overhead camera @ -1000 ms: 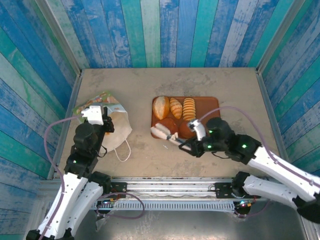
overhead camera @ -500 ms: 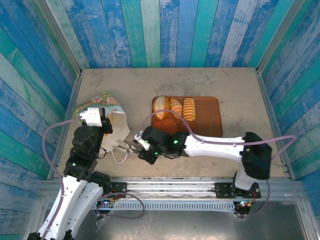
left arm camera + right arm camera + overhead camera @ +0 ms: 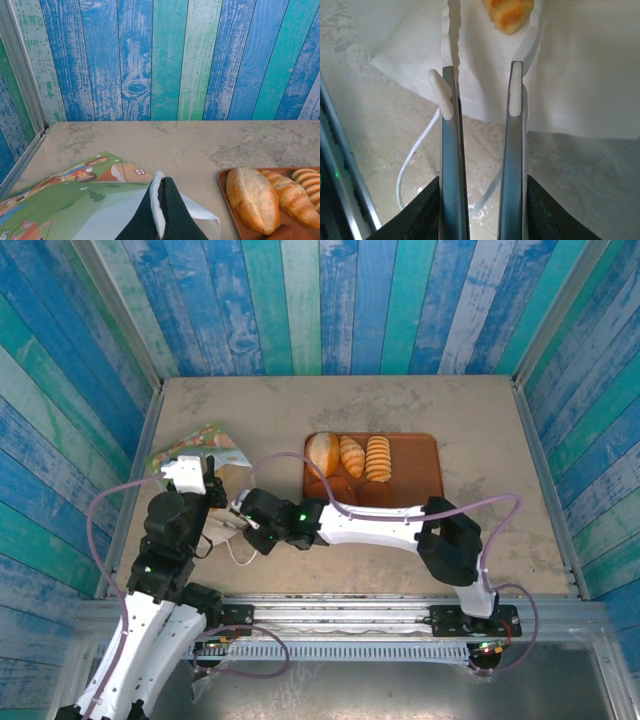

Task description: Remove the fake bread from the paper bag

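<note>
While the left gripper (image 3: 159, 184) stays pressed together on a white fold of the paper bag (image 3: 75, 200), the right gripper (image 3: 481, 75) stands spread at the bag's mouth with a pair of white-tipped tongs between its fingers. One orange piece of the fake bread (image 3: 507, 12) lies on the white paper by the tips of the tongs, untouched. The bag's cord handle (image 3: 415, 155) loops on the table (image 3: 330, 405) under the right gripper.

Edges and room: the bag lies on its side near the table's left edge, close to the plank wall (image 3: 300, 300). The metal rail (image 3: 340, 190) at the near edge runs a little way from the right gripper. The right arm reaches across the front of the tray (image 3: 415, 470) and hides its near left corner. There is open table beyond the bag and tray, up to the back wall.

Change: one second ago the right gripper was at the tray's front edge. Half a second ago it was beside the cord handle, and now it is at the bag's mouth. The left gripper and the bag have not moved.

Materials: the bag is thin white paper, creased, with green and yellow print on its upper side. Three more pieces sit in a row at the tray's far edge, golden, one of them ridged. The tray is flat, brown and rectangular. The table is mottled beige, and the walls are weathered blue and green boards.
</note>
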{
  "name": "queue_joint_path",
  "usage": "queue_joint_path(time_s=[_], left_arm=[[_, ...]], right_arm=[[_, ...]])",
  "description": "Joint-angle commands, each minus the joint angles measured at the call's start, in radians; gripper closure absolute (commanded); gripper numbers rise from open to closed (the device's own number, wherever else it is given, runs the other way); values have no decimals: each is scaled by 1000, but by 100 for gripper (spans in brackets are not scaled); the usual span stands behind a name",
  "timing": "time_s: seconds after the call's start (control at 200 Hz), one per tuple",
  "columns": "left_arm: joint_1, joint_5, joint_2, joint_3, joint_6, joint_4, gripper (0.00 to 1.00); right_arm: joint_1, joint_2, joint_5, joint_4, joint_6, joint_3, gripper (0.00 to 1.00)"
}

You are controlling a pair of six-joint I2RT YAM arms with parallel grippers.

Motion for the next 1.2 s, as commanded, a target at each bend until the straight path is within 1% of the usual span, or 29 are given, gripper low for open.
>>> queue_joint_path(time_s=[0.0,0.225,0.351,0.516,0.736,0.907,1.012,1.197], left_arm=[[-3,31,-16,-8,-12,39,100],[-3,29,-26,-9,-16,37,100],[-3,34,-20,-8,-17,37,100],[-3,14,-18,-4,-16,25,100],[-3,-5,-13,-6,-12,23,100],[-3,10,24,0,3,28,100],[-3,27,46,8,4,21,100],[-3,30,49,6,4,19,100]], right_arm=[[-12,50,29,-4,7,63,57],[-33,129,-21,-36,-5,142,56],[-33,134,-31,-72,-14,166,66],[-32,57,-27,-78,-9,92,73],[-21,-76,-9,-118,22,-38,72],[-5,-135,19,-176,30,-59,71],[-3,-167,-2,-159,32,-82,72],[-2,-210,13,-172,38,-113,74]])
